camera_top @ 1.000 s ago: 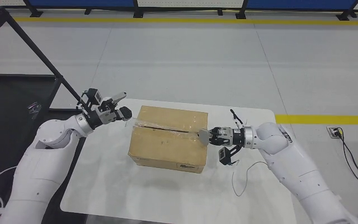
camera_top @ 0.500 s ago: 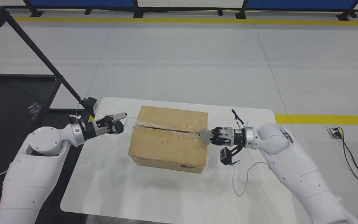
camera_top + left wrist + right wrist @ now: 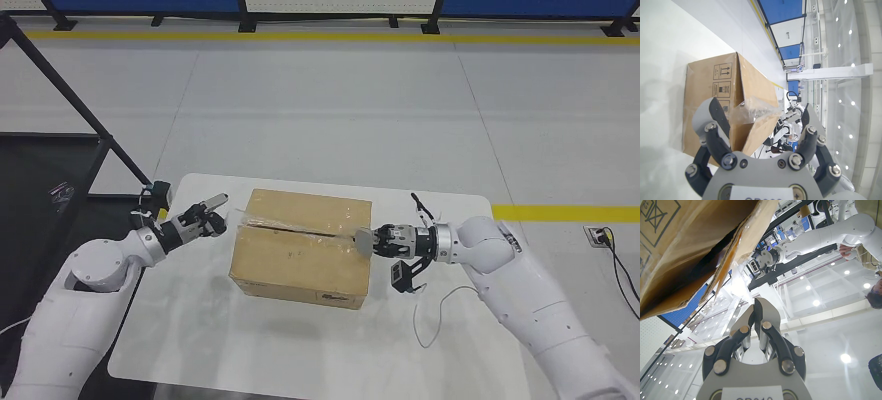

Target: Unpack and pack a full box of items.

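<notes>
The white tabletop (image 3: 200,330) carries one thing that matters, the cardboard box (image 3: 300,250). It sits flat near the middle, between my two arms, with its top flaps not yet folded back. The centre seam (image 3: 300,232) runs along the box's length, from my left side to my right, so the line I have to work along points from one set of fingers to the other.

The clear tape (image 3: 755,111) follows that same line. At the end nearer my left arm it has lifted off the cardboard and stands as a crumpled, loose tail at the top corner of the box.

My left fingers (image 3: 716,111) are spread wide and hold nothing. They are level with that top corner and just beside it. From the wrist the tail lies straight ahead in the gap between the pads, near but apart from them.

My right fingers (image 3: 758,313) are pressed together at the opposite end of the box, just off the lifted flap edge. A thin band of the film runs from that edge down into them, so I judge them to be pinching the tape there.

My left arm is the nearer one to the free tail. As I read it, the coming move is a short push forward along the seam's axis, then closing on the film.
</notes>
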Tool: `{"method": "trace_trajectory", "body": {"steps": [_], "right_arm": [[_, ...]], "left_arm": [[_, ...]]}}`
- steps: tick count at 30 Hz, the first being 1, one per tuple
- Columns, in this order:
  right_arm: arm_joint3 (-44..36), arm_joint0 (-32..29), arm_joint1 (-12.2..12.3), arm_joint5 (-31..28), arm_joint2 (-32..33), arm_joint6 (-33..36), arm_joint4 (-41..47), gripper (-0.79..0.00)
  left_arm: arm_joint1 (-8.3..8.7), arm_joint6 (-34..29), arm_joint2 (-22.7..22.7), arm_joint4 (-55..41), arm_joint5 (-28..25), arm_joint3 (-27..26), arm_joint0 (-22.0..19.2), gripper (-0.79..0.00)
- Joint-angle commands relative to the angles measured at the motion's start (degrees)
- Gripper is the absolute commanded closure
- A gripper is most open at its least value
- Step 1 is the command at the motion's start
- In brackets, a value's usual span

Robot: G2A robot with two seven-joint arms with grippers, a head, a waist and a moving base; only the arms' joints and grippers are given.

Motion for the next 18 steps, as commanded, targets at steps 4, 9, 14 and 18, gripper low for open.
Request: {"method": "trace_trajectory", "body": {"steps": [4, 9, 14, 18], "right_arm": [[-0.25, -0.41, 0.13, 0.00, 0.41, 0.00, 0.00, 0.000], [-0.48, -0.68, 0.17, 0.00, 0.53, 0.00, 0.00, 0.000], [-1.46, -0.27, 0.26, 0.00, 0.17, 0.00, 0.00, 0.000], [-2.71, -0.33, 0.68, 0.00, 0.76, 0.00, 0.00, 0.000]], "left_arm": [[-0.44, -0.99, -0.14, -3.02, -0.23, 1.77, -0.56, -0.157], [-0.54, -2.73, -0.52, -3.90, -0.58, 2.94, -0.91, 0.000], [-0.51, -4.78, -1.12, -4.78, -0.02, 2.80, -0.93, 0.000], [-0.15, -8.32, -2.66, -6.76, 2.11, 1.80, -1.29, 0.000]]}}
